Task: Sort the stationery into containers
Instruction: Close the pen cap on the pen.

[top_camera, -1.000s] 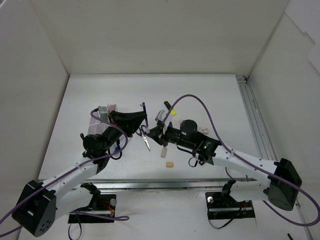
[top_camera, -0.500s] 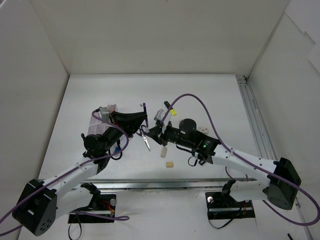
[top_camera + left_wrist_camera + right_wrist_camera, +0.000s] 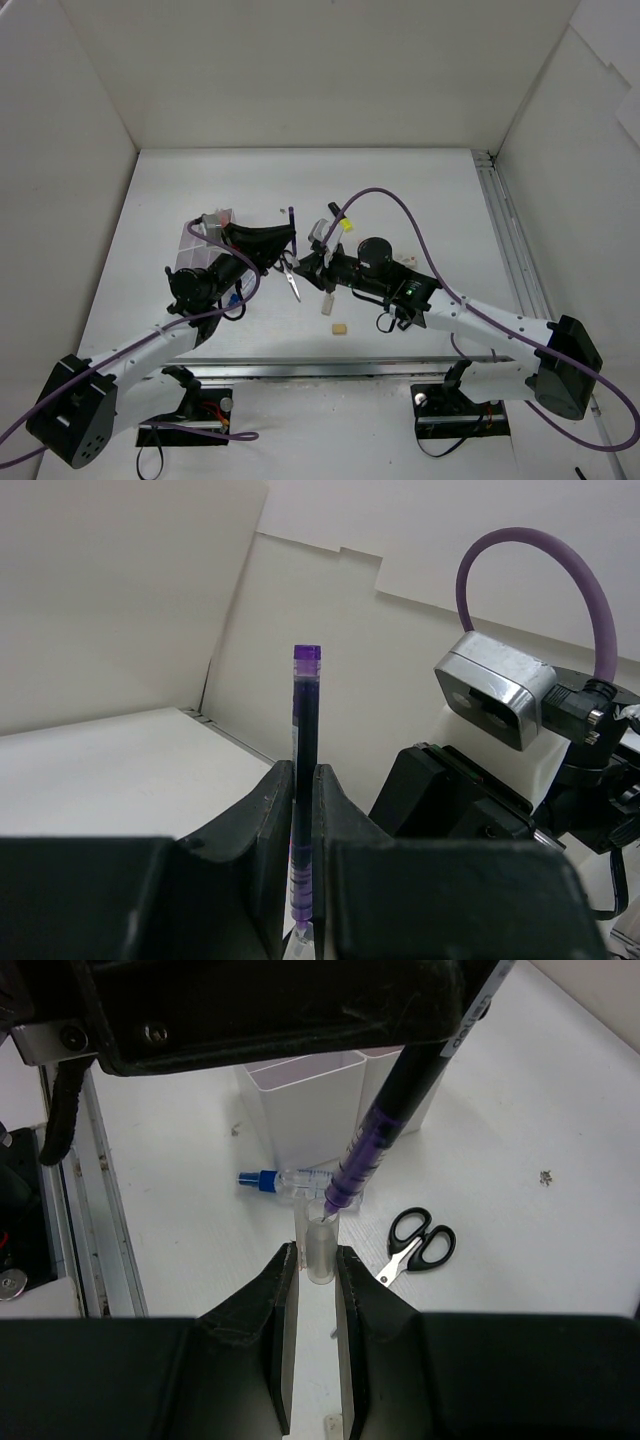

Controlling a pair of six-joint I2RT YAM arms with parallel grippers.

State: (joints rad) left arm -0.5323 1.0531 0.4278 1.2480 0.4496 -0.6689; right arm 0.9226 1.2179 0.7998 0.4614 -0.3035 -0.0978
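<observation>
**Pen tip meets cap above the table**

The left gripper [image 3: 300,815] is clamped on a purple pen [image 3: 306,730]. The right gripper [image 3: 318,1280] pinches a clear cap [image 3: 320,1245] between closed fingers. The pen's tip sits at the cap's mouth (how far in, I cannot tell), high above the table. Black scissors [image 3: 420,1240] lie on the table near the box. A clear, blue-ended piece [image 3: 275,1179] lies just beside the box.

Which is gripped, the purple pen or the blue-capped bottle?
The purple pen, clamped in the left end effector; the blue-capped bottle lies loose.
</observation>
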